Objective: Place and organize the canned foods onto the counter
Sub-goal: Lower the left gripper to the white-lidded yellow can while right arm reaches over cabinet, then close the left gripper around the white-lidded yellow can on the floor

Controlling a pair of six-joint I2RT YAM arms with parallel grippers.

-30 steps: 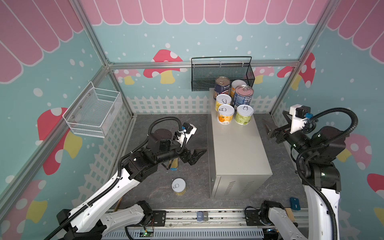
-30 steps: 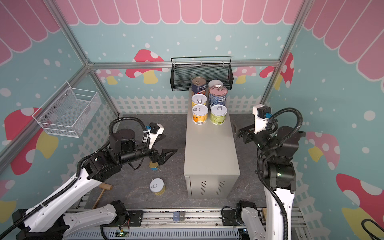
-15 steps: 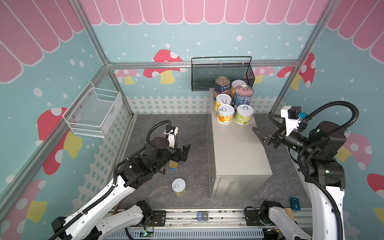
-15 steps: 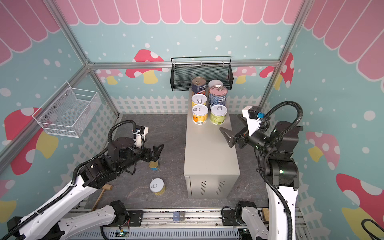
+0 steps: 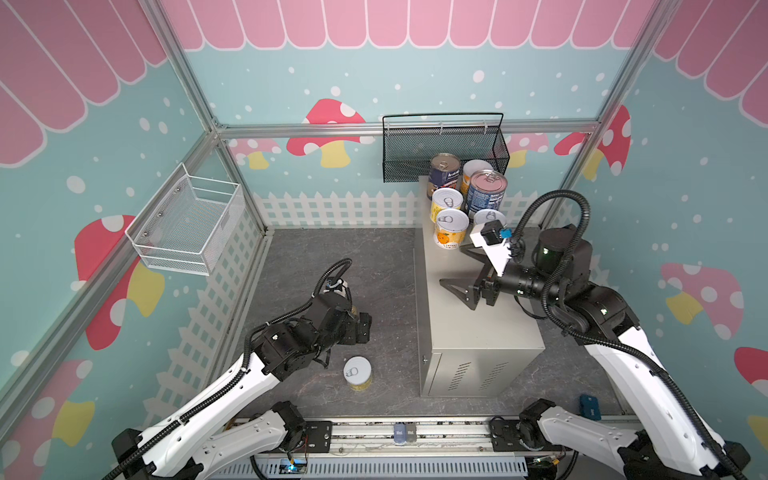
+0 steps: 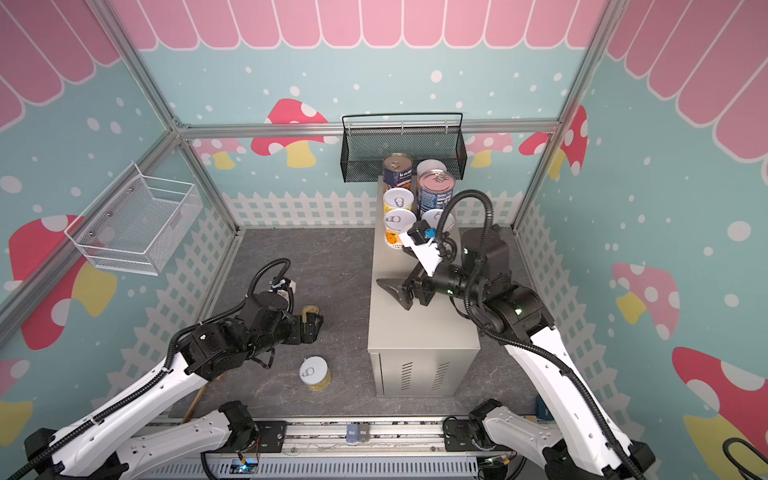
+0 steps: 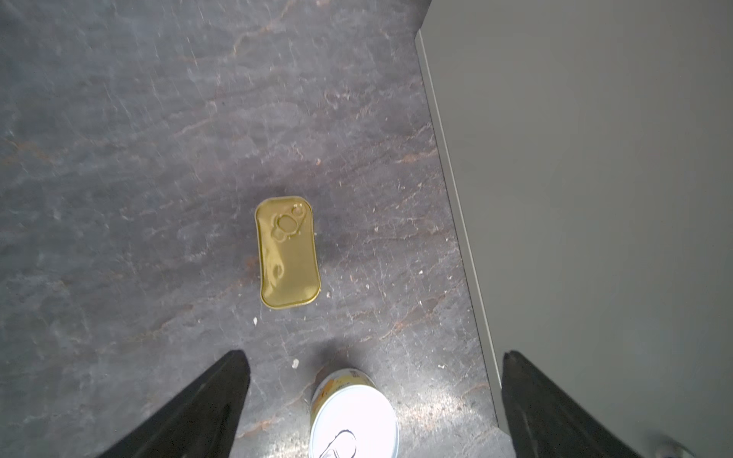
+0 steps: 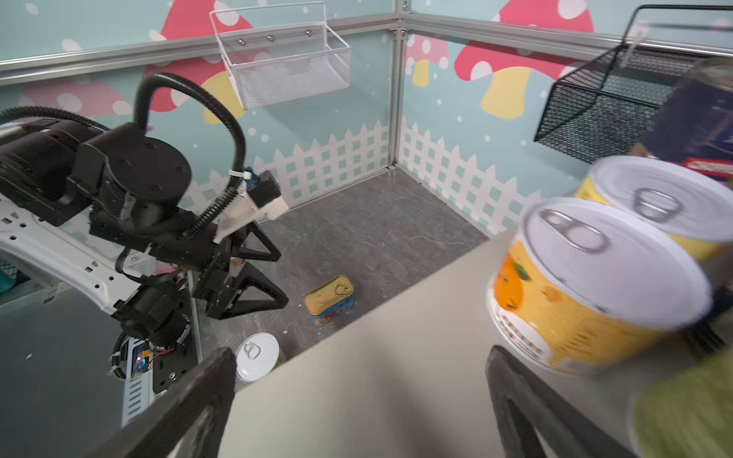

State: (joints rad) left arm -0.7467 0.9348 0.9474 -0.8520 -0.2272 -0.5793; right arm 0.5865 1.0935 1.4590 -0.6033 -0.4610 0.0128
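Stone floor (image 5: 332,257), two tins left.
Six cans (image 5: 446,203) fill the table (image 5: 478,332) at 12 o'clock; the gold tin (image 7: 287,257) and, at its 6 o'clock in a top view, a yellow can (image 6: 314,372) wait below. Released, the left tool (image 7: 375,353) hovers near the tin, likely descending next; the right tool (image 5: 457,295) gapes empty. Wrist views show the tin whole, top views only partly.

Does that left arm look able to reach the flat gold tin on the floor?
Probably yes. The left gripper hangs open close by the gold tin, which lies flat with bare floor all round; the yellow can and the counter stand clear of it.
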